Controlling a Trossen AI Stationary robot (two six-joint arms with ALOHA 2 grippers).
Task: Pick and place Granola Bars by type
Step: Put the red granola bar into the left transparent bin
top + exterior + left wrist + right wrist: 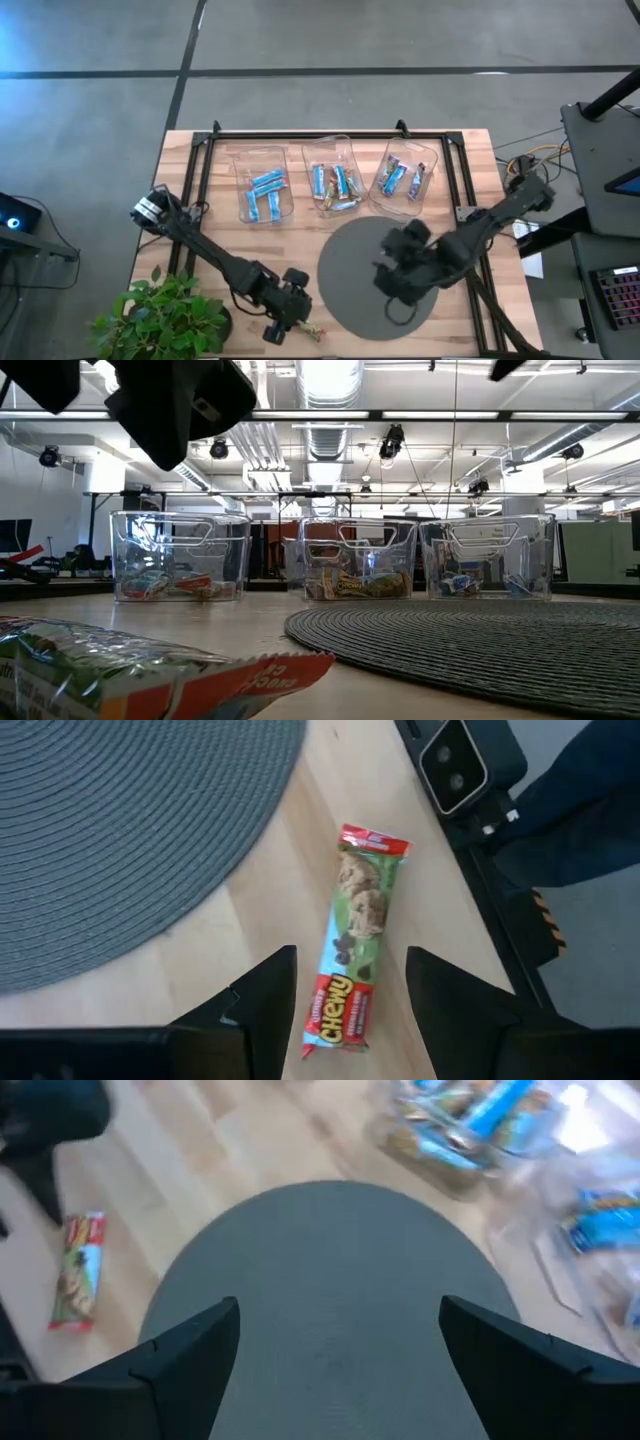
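A green and red Chewy granola bar (pixel 356 956) lies flat on the wooden desk (pixel 300 245) at its near edge, close against the low camera, just off the round grey woven mat (pixel 385 268). The left end effector (pixel 348 1002) hangs over it with its fingers apart, one on each side of the bar's lower end, not closed on the wrapper. The right end effector (pixel 338 1342) hovers above the mat with its fingers spread wide and nothing between them. At the far side of the desk stand three clear plastic bins in a row: the left bin (pixel 263 182) holds blue bars, the middle bin (pixel 334 175) holds blue and tan bars, and the right bin (pixel 409 175) holds mostly blue bars. A potted plant (pixel 165 318) sits at the desk's near left corner.
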